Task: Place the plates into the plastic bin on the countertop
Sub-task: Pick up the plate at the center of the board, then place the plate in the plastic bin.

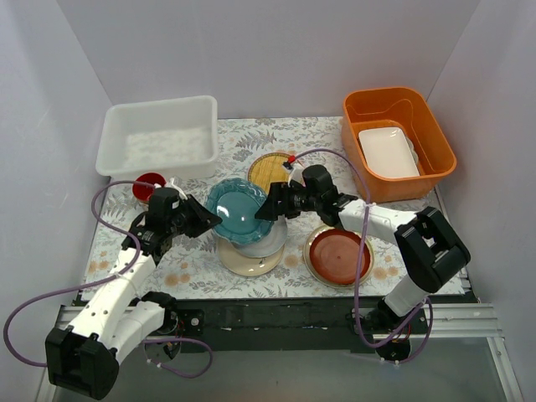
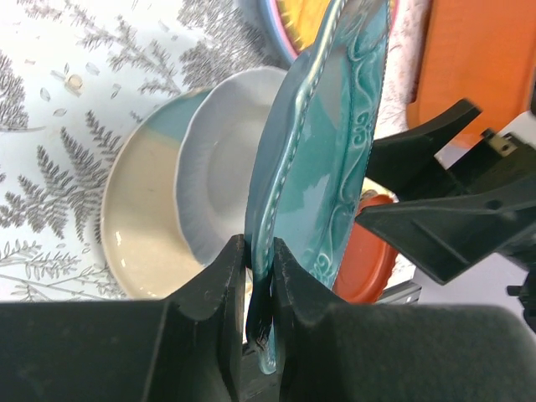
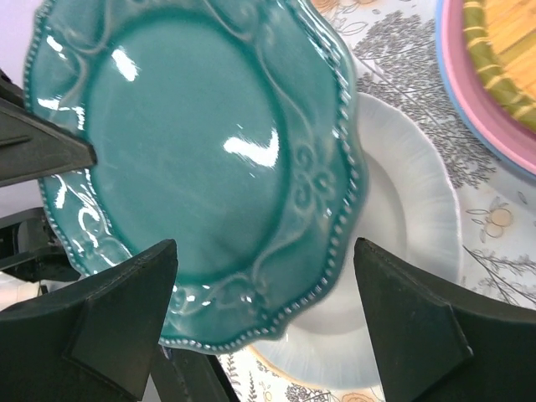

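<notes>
The teal scalloped plate point(image 1: 235, 210) is lifted above a stack of a light blue plate point(image 1: 261, 241) on a cream-and-blue plate point(image 1: 249, 263). My left gripper point(image 1: 213, 219) is shut on the teal plate's left rim, clamped between the fingers in the left wrist view point(image 2: 261, 276). My right gripper point(image 1: 265, 209) is open at the plate's right rim, its fingers apart on either side of the rim in the right wrist view point(image 3: 264, 293). The white plastic bin point(image 1: 159, 138) stands at the back left. The red-brown plate point(image 1: 339, 255) lies front right. The woven-bamboo plate point(image 1: 270, 170) lies behind.
The orange tub point(image 1: 399, 142) holding the white rectangular dish point(image 1: 389, 152) stands at the back right. The red mug point(image 1: 149, 185) sits in front of the bin, beside my left arm. The fern-print countertop point(image 1: 191, 260) ends at the black rail in front.
</notes>
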Controlling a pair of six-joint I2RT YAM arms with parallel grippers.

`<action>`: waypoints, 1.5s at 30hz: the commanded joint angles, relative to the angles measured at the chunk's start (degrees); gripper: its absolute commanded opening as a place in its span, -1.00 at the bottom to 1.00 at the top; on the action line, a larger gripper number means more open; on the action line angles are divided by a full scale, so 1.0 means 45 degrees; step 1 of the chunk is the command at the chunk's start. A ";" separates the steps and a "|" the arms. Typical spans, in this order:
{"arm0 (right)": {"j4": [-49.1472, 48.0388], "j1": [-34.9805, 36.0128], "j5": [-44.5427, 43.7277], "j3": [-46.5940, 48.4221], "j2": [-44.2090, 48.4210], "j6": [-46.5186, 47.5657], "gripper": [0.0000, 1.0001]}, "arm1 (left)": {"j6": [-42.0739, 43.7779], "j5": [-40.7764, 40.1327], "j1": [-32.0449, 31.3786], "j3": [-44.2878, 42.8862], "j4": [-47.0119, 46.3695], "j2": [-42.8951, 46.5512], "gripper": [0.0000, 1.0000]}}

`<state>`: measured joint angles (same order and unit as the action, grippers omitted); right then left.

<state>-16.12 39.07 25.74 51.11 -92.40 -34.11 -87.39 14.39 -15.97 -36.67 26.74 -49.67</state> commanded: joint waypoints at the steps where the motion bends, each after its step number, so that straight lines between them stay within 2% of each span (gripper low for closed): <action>1: 0.0067 -0.0516 -0.0368 -0.0517 0.0786 0.0021 0.87 | -0.0130 0.0298 -0.0026 -0.1519 -0.1666 -0.0035 -1.00; 9: 0.0164 -0.1123 -0.0095 -0.0890 0.1509 -0.0038 0.93 | 0.0319 -0.0035 0.0188 -0.2456 -0.1529 -0.1149 -1.00; 24: 0.0223 -0.1670 0.0238 -0.1065 0.1705 0.0040 0.93 | 0.0808 0.1313 0.1477 -0.4957 -0.2056 -0.3726 -1.00; 30: 0.0223 -0.1865 0.0355 -0.1124 0.1666 0.0118 0.93 | 0.0769 0.2171 0.2102 -0.6596 -0.2271 -0.5191 -1.00; 38: 0.0223 -0.2139 0.0569 -0.1144 0.1588 0.0157 0.94 | 0.0418 0.3382 0.2961 -0.8628 -0.2505 -0.7046 -1.00; 45: 0.0262 -0.2295 0.0706 -0.1065 0.1374 0.0216 0.93 | -0.0031 0.3481 0.3489 -0.9801 -0.2544 -0.8121 -1.00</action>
<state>-13.80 29.23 27.62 46.04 -86.28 -34.17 -84.49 25.28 -1.56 -75.20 21.82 -87.07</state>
